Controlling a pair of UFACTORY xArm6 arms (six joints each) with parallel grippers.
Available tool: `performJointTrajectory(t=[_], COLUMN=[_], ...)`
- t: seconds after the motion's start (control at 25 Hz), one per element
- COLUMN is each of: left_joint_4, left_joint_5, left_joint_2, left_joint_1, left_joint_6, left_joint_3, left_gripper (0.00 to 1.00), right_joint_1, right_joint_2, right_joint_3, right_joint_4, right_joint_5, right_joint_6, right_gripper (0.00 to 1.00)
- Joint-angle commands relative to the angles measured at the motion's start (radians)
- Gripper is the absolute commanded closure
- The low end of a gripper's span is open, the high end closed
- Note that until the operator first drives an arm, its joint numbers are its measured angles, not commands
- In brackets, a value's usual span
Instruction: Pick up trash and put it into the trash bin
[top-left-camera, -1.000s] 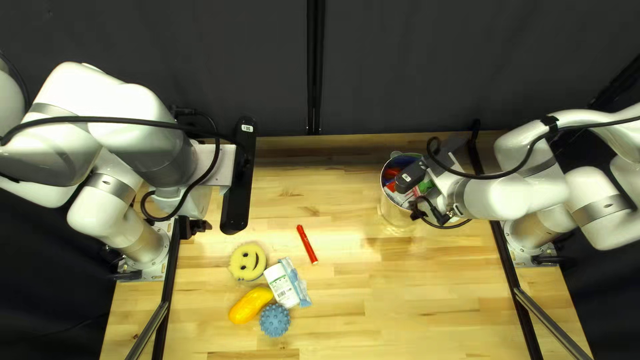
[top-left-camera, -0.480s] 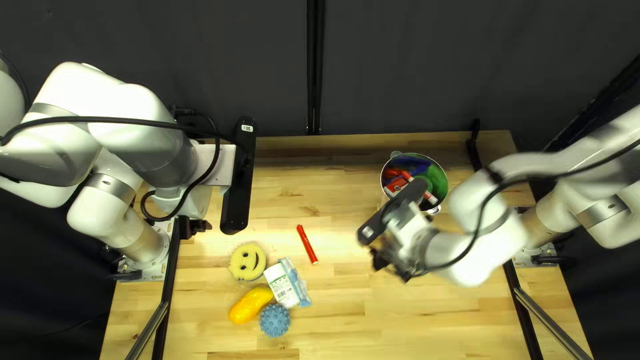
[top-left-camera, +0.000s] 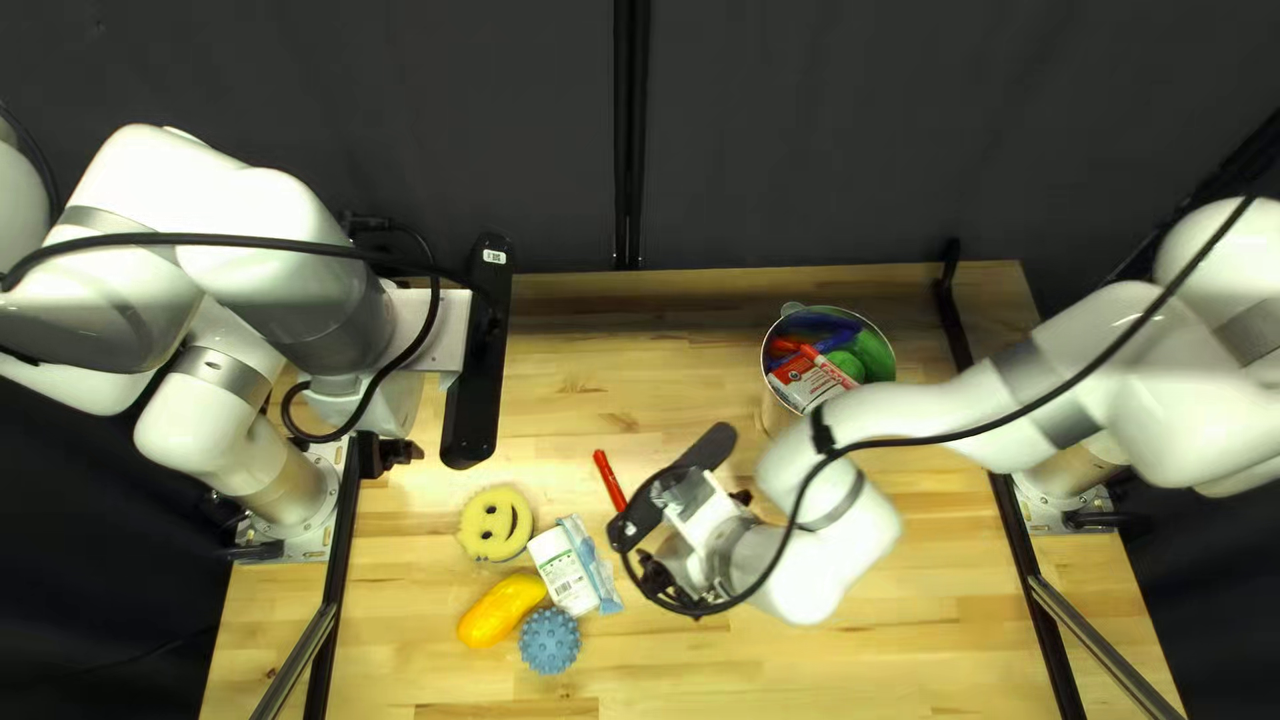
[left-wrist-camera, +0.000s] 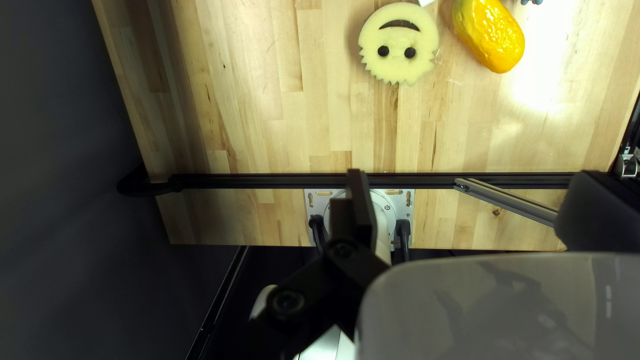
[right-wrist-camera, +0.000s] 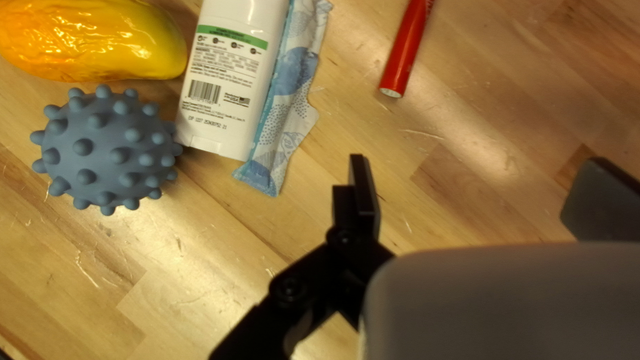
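In the top left view, the bin stands on the table near its far edge, with blue, green and red things seen inside. The right gripper is held over the table between the bin and the loose things, its arm reaching in from the right. The pen lies just beside it, one end hidden under the gripper's black bar. Near the gripper, toward the view's left, are the packet and the tube — touching each other — then the ball, the mango and the sponge. The left gripper is held by the table's left side, well apart from the bin. In the left wrist view, its fingers are spread with nothing gripped; the sponge and the mango lie ahead of it, well beyond the fingertips. In the right wrist view, that gripper is also open and empty. The pen is seen lying ahead of the gap — its near end closer to the black finger on the packet's side. The packet and the tube lie ahead and off to that finger's outer side, with the ball and the mango farther out.
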Motion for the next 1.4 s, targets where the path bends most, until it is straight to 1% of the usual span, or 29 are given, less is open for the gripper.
performJointTrajectory(t=[0.04, 0.24, 0.88, 0.92, 0.96, 1.0, 1.04, 1.08, 1.12, 1.2, 1.4], left_joint_4=[0.0, 0.0, 0.0, 0.0, 0.0, 0.0, 0.0, 0.0, 0.0, 0.0, 0.0], left_joint_5=[0.0, 0.0, 0.0, 0.0, 0.0, 0.0, 0.0, 0.0, 0.0, 0.0, 0.0], left_joint_2=[0.0, 0.0, 0.0, 0.0, 0.0, 0.0, 0.0, 0.0, 0.0, 0.0, 0.0], left_joint_1=[0.0, 0.0, 0.0, 0.0, 0.0, 0.0, 0.0, 0.0, 0.0, 0.0, 0.0], left_joint_6=[0.0, 0.0, 0.0, 0.0, 0.0, 0.0, 0.0, 0.0, 0.0, 0.0, 0.0], left_joint_3=[0.0, 0.0, 0.0, 0.0, 0.0, 0.0, 0.0, 0.0, 0.0, 0.0, 0.0], left_gripper=[0.0, 0.0, 0.0, 0.0, 0.0, 0.0, 0.0, 0.0, 0.0, 0.0, 0.0], right_joint_1=[-0.026, -0.049, -0.103, -0.104, -0.105, -0.105, -0.105, -0.105, -0.105, -0.107, -0.111], right_joint_2=[0.04, 0.1, 0.186, 0.186, 0.187, 0.189, 0.192, 0.194, 0.194, 0.193, 0.192], right_joint_3=[-0.018, -0.068, -0.128, -0.128, -0.131, -0.134, -0.139, -0.14, -0.141, -0.139, -0.134], right_joint_4=[-0.011, 0.009, 0.092, 0.094, 0.1, 0.104, 0.11, 0.113, 0.114, 0.116, 0.117], right_joint_5=[-0.036, -0.052, -0.089, -0.089, -0.088, -0.086, -0.082, -0.081, -0.081, -0.082, -0.092], right_joint_6=[0.011, -0.03, -0.156, -0.159, -0.167, -0.174, -0.186, -0.191, -0.194, -0.201, -0.208], right_gripper=[0.0, 0.0, 0.0, 0.04, 0.13, 0.28, 0.46, 0.59, 0.89, 0.93, 0.92])
